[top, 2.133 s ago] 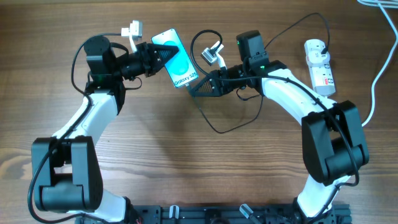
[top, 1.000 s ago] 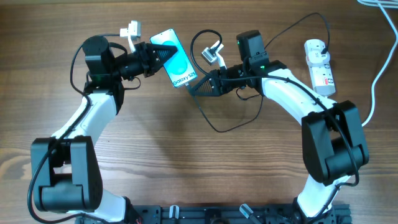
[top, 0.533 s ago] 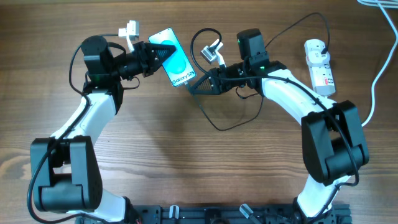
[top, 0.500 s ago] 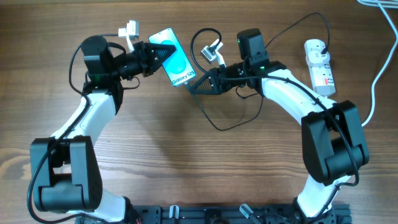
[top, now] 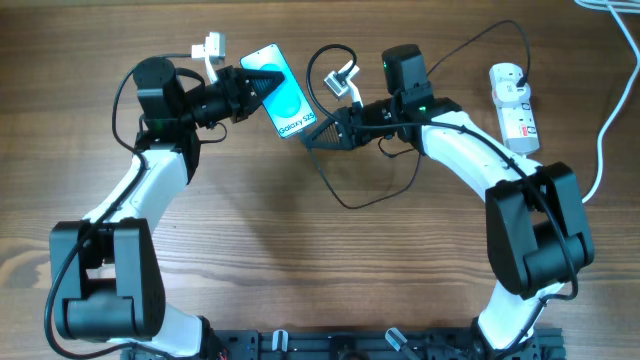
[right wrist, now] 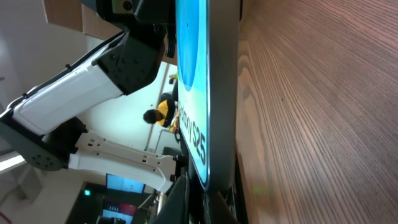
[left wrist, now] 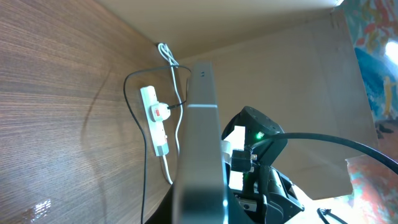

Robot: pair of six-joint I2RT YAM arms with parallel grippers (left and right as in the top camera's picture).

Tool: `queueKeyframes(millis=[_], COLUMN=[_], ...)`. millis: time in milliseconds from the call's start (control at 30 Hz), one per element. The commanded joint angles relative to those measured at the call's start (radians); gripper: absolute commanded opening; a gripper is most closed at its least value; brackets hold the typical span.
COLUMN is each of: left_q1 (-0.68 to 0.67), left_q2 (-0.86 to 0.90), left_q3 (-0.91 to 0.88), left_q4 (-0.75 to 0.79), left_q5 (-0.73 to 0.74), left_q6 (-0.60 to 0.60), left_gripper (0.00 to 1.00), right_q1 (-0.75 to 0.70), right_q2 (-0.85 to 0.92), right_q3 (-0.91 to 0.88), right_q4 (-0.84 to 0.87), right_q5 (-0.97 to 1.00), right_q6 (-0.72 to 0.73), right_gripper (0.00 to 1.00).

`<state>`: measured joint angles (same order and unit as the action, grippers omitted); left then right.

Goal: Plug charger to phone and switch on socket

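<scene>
The phone [top: 284, 98] has a cyan screen with "Galaxy S25" text and is held tilted above the table. My left gripper [top: 260, 90] is shut on its upper end. My right gripper [top: 318, 136] is shut on the charger's plug end, right at the phone's lower edge; the tip itself is hidden. The thin black charger cable [top: 352, 208] loops down over the table. The white socket [top: 513, 108] lies far right. In the left wrist view the phone's edge [left wrist: 199, 143] fills the middle. In the right wrist view the phone [right wrist: 214, 93] stands nearly edge-on above my fingers [right wrist: 205, 205].
A thick white cord [top: 608, 120] runs from the socket off the right edge. The charger's black cable also arcs from the socket under my right arm [top: 470, 150]. The socket also shows in the left wrist view [left wrist: 155, 118]. Bare wooden table [top: 300, 270] lies in front.
My right gripper has crept slightly up and left against the phone's lower end. The phone and left gripper have shifted only a little.
</scene>
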<state>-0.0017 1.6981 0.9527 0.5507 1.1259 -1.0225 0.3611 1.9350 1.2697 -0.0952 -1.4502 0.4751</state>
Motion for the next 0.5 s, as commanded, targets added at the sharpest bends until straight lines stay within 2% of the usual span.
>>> queueKeyframes(millis=[0,100,467], left_q1=[-0.038,-0.024,0.049], left_q2=[-0.002,-0.002,-0.002], left_q3=[0.010,0.010,0.010], left_q4=[-0.001,-0.001,-0.001], left_q5=[0.133,0.116,0.088], left_q6=[-0.003,-0.005,-0.002], left_gripper=[0.04,0.04,0.04], right_q1=[0.000,0.000,0.000], right_q2=[-0.022,-0.022,-0.022], right_q3=[0.011,0.011,0.011], right_q4=[0.019,0.016,-0.041], right_q5=[0.104,0.066,0.035], right_q6=[0.024,0.023,0.024], right_gripper=[0.06,0.11,0.17])
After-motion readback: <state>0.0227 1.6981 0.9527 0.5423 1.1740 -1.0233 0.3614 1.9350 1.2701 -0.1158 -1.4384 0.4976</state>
